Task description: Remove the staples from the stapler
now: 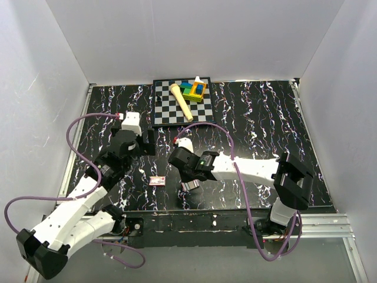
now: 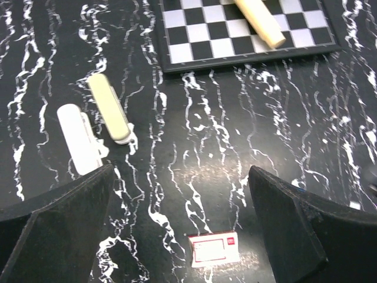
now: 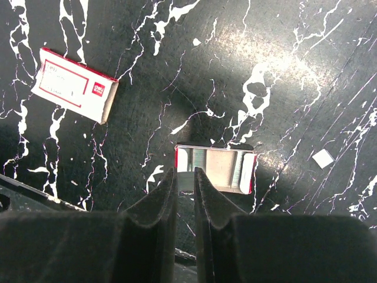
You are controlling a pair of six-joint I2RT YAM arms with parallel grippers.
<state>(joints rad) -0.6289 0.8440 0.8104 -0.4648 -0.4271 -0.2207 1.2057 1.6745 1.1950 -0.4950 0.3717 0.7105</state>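
The black marbled table is carrying a chessboard at its far edge. The left gripper is hanging with its fingers spread wide, gripping nothing. The right gripper is pinching a grey staple strip between nearly closed fingertips. The strip is sitting right at the near rim of a small open tray, where more silvery staples are lying. A red-and-white box is resting apart, further left in the wrist view.
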